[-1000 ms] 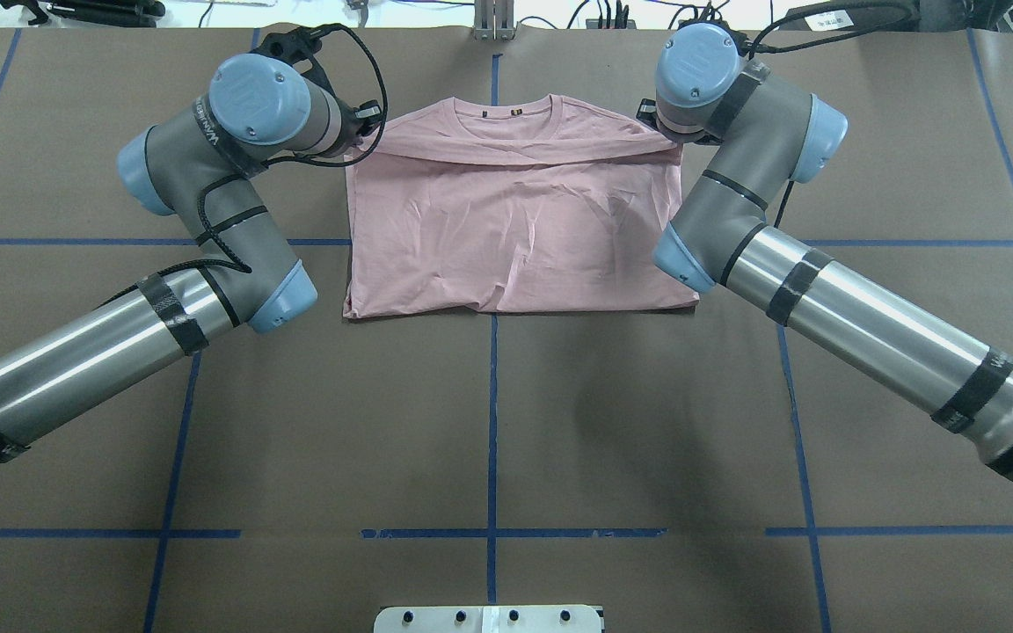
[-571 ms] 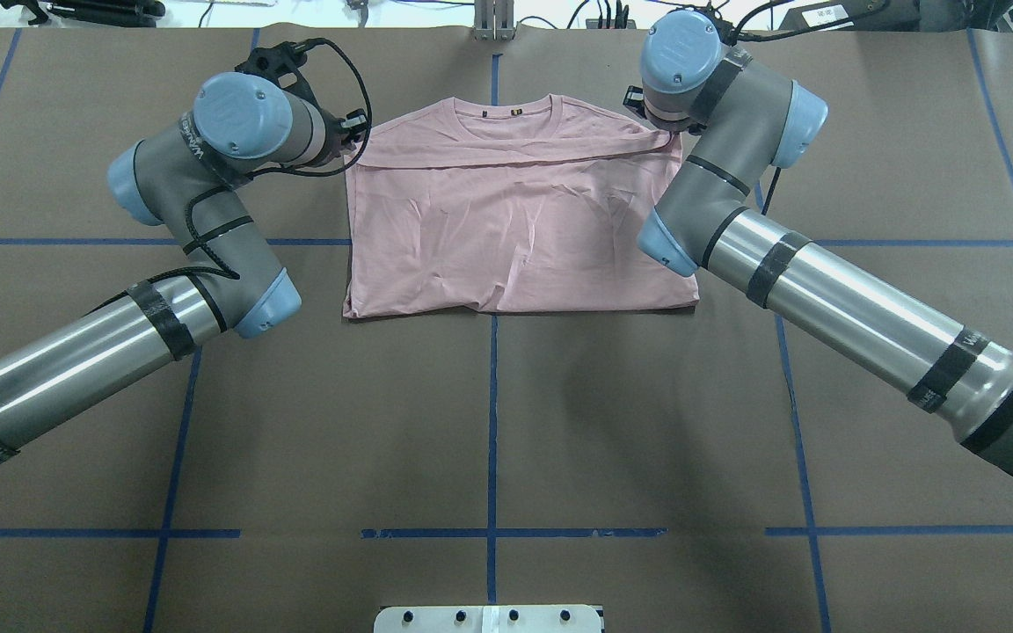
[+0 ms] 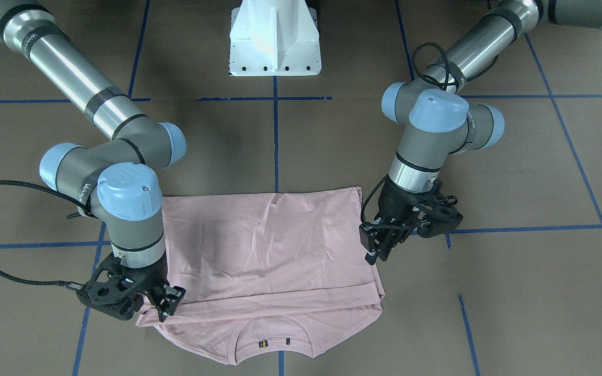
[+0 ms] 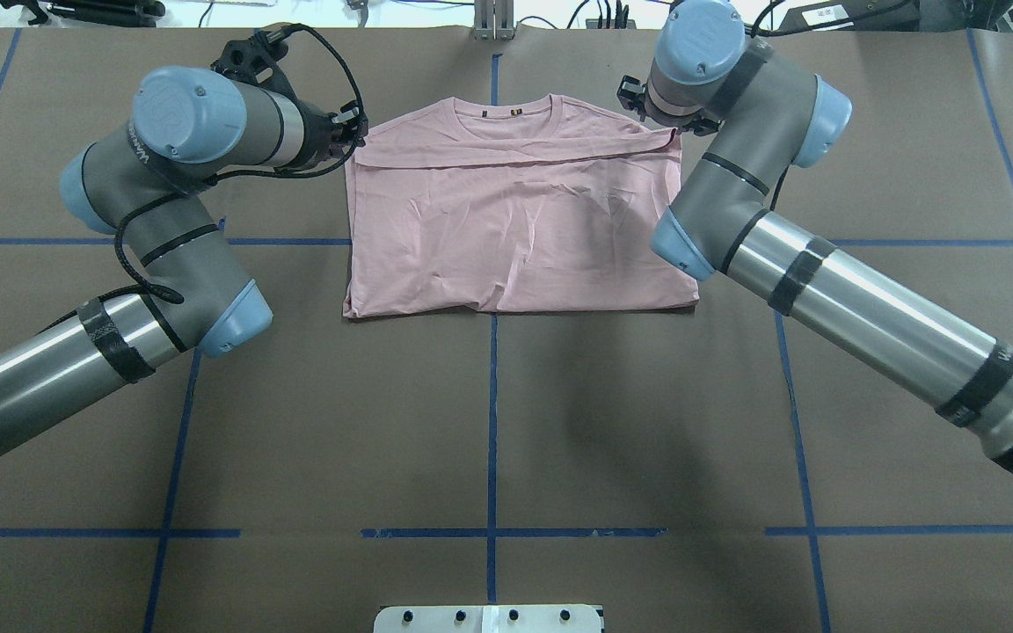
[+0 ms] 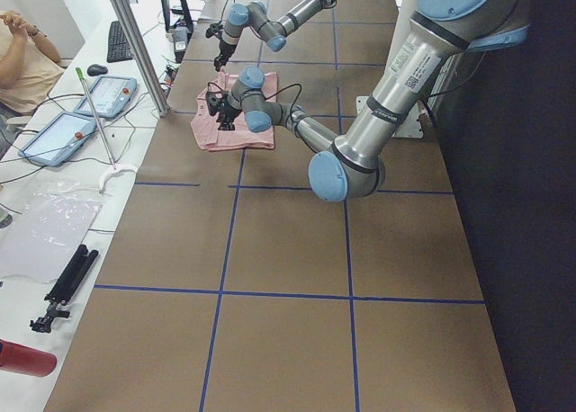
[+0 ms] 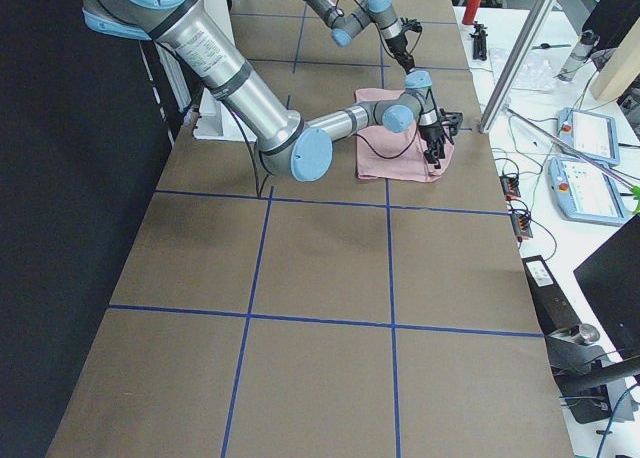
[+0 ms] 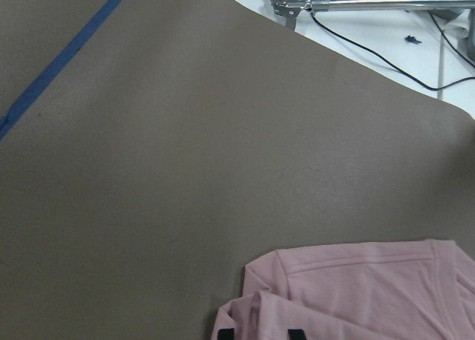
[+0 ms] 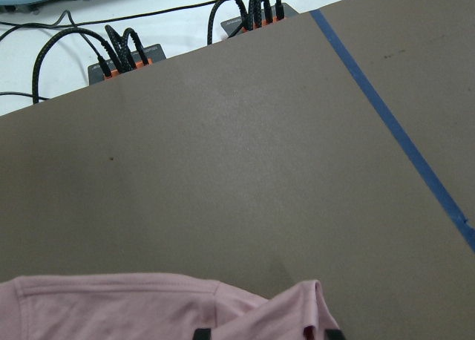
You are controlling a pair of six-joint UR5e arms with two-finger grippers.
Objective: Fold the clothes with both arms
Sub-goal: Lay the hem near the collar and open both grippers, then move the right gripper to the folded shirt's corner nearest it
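Both arms [image 4: 163, 246] have risen slightly, and the left gripper [image 3: 377, 249] and right gripper [image 3: 168, 304] sit spread-fingered over the folded T-shirt [image 3: 269, 245] stretched between them, apparently releasing; next, lift clear and regrasp.

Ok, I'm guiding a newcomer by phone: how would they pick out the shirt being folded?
Find the brown table crossed by blue tape lines. Near the edge opposite the white base, between the left tool and right tool, lies the shirt: the only pink thing, collar outward.
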